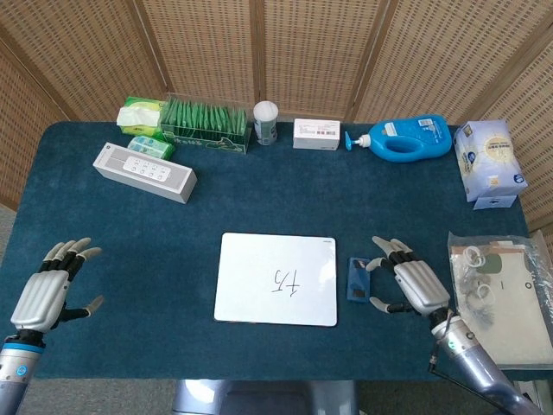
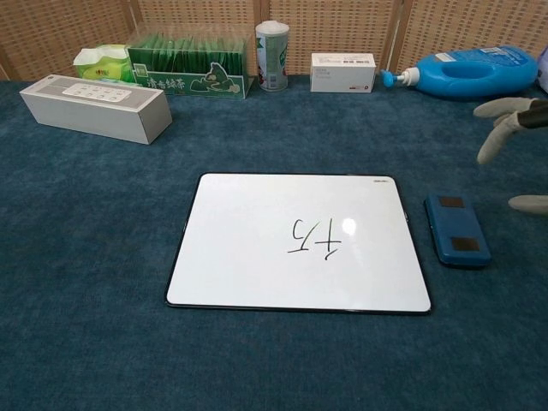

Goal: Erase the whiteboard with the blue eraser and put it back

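right hand [image 1: 413, 285] hovered open, fingers spread, just right of the small blue rectangular eraser [image 1: 359, 279] | eraser lay on the dark blue carpeted surface [image 1: 259, 199] beside the white rectangular whiteboard [image 1: 276, 278], ink marks on it | left hand [image 1: 47, 291] open, empty, far left
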Action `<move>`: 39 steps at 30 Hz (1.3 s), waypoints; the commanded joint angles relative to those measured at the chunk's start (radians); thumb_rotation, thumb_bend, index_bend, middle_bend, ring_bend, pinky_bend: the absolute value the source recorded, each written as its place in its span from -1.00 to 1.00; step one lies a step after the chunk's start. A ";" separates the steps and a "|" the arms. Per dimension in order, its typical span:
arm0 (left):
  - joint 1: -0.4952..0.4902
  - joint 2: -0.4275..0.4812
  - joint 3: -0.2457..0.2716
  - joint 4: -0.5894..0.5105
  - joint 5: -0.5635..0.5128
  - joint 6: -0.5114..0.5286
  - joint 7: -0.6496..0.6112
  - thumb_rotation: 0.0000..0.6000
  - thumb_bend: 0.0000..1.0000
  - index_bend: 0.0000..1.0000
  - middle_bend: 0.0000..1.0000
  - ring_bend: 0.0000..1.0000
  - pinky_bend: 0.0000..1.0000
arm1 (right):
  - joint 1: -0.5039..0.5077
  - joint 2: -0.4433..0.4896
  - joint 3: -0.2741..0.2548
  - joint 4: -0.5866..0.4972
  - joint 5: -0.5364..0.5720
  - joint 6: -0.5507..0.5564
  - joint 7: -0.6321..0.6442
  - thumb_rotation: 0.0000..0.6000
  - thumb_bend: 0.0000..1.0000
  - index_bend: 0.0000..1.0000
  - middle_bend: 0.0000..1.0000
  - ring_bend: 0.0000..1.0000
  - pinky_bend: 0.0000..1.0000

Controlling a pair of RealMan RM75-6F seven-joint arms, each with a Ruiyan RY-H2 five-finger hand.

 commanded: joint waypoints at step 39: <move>0.011 0.002 0.020 0.018 0.016 0.014 -0.035 1.00 -0.35 -0.62 -0.77 -0.92 -1.00 | 0.253 -0.194 -0.002 0.152 0.267 -0.217 -0.317 0.11 -0.53 -0.28 -1.00 -1.00 -1.00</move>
